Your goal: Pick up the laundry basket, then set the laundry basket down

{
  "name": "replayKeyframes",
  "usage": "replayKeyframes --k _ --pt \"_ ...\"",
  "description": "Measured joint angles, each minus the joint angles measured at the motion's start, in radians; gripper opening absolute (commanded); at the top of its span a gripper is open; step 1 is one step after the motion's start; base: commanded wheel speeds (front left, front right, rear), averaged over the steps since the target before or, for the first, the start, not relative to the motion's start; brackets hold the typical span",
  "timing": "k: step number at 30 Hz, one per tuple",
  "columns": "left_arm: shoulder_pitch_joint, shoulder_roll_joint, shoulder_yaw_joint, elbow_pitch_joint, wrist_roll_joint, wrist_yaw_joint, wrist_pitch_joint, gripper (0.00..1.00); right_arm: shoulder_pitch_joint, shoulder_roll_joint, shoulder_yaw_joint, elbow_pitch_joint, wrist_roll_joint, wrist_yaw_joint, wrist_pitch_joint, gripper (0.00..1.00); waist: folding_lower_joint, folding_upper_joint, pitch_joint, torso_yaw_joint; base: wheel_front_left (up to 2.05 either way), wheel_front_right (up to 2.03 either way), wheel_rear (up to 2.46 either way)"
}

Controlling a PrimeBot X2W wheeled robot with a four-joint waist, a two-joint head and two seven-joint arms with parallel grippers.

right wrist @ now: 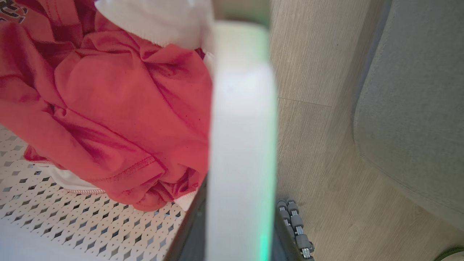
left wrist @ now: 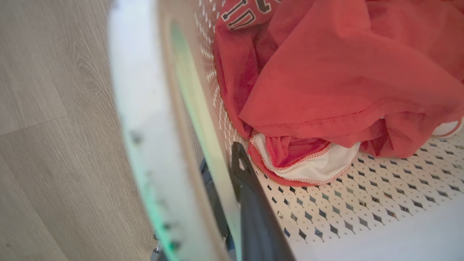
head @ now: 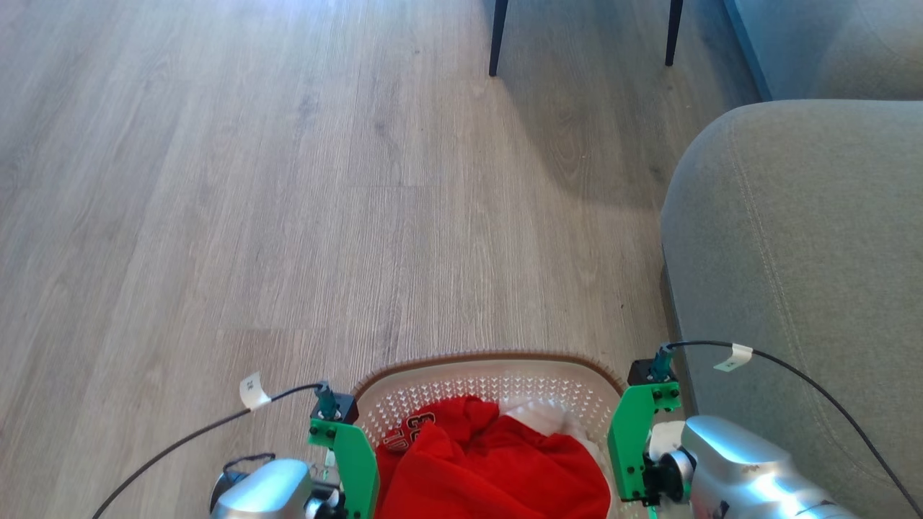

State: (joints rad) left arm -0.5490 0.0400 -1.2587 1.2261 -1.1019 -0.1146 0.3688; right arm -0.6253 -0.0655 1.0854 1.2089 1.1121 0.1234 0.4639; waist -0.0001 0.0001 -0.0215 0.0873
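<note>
Since both sets of jaws were clamped on it, left gripper (left wrist: 226,174) straddling one wall, right gripper (right wrist: 241,217) on the opposite handle, the laundry basket (head: 497,360) at bottom centre looked picked up, though I couldn't confirm floor clearance. Setting down remained. It sat mouth-up, long axis left-right across the frame.

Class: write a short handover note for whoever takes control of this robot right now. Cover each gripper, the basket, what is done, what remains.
Left gripper: shut on the left side of the basket.
Right gripper: shut on its right side.
Basket: between both arms, red clothes inside, grey sofa on its right.
Done: both sides gripped; whether it is off the floor is unclear.
Left: set it down, then release.
</note>
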Motion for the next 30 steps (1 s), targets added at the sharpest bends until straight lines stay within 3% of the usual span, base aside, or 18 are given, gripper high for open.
replayKeyframes --k 30 --pt "0.012 0.002 -0.016 -0.002 -0.017 0.000 -0.001 0.00 0.001 0.000 0.063 0.004 0.060 0.000 -0.010 0.00 0.0001 -0.0002 -0.018 -0.002 0.00 0.00 0.00"
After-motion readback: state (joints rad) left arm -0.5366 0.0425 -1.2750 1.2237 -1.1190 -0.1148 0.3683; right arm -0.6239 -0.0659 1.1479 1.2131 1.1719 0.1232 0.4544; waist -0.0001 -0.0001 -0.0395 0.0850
